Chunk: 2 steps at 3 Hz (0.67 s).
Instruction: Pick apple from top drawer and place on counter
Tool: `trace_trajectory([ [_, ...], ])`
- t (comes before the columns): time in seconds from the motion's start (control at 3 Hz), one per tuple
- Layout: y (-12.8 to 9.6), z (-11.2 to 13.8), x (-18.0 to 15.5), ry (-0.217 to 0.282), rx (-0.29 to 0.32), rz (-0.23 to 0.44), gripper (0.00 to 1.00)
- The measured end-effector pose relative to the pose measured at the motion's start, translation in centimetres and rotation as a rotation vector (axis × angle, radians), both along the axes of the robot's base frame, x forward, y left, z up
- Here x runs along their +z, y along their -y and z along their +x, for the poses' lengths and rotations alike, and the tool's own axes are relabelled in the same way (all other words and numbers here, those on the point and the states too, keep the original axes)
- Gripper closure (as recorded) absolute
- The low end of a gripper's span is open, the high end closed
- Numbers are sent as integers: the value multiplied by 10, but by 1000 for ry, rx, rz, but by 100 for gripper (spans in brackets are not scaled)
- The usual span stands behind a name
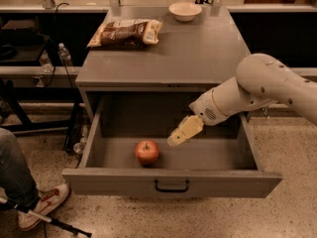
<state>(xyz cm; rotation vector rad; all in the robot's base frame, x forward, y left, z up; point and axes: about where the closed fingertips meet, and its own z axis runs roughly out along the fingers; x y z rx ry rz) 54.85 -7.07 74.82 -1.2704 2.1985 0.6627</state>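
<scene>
The red apple (147, 152) lies on the floor of the open top drawer (171, 182), left of its middle and near the front panel. The drawer has a black handle at the front centre. My gripper (176, 138) hangs inside the drawer space, just right of and a little above the apple, not touching it. The white arm reaches in from the right. The grey counter (198, 48) lies above and behind the drawer.
A brown snack bag (126, 32) lies on the counter's back left and a white bowl (184, 11) at the back centre. A person's leg and shoe (39, 202) are at the lower left on the floor. A dark bench (29, 68) stands to the left.
</scene>
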Motion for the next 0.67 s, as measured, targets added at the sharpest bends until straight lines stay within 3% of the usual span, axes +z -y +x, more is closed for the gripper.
trace_trajectory([
  [0.33,-7,2,-14,6,49,56,0],
  [0.67,-24,7,-29,49,109,118,0],
])
